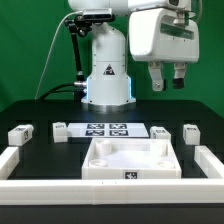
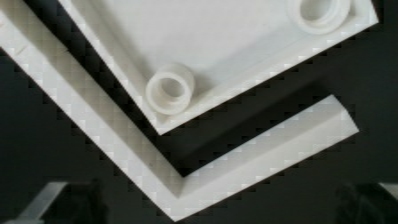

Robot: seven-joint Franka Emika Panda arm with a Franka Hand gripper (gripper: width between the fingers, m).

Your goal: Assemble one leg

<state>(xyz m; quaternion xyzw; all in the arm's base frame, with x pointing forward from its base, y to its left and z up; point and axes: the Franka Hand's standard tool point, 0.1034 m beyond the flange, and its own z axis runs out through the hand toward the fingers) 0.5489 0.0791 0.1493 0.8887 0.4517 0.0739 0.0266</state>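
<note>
**End effector open and high; legs on the bench**

Exterior view: I see the end effector point(image 1: 167, 84) hanging well above the bench point(image 1: 50, 150), toward the exterior view's right. Its fingers are apart and hold nothing. Four legs point(image 1: 20, 133) point(image 1: 60, 128) point(image 1: 160, 131) point(image 1: 190, 132) lie in a row on the bench, two on each side of the marker board point(image 1: 105, 130). The tray point(image 1: 130, 172) lies in front of that board, apart from every leg. A low white wall point(image 1: 10, 160) edges the bench.

Wrist view: I look down on a tray corner with two round sockets point(image 2: 169, 88) point(image 2: 326, 12), and an angle of the wall point(image 2: 267, 140) beside it. The fingertips point(image 2: 45, 200) are dark blurs, well apart.
</note>
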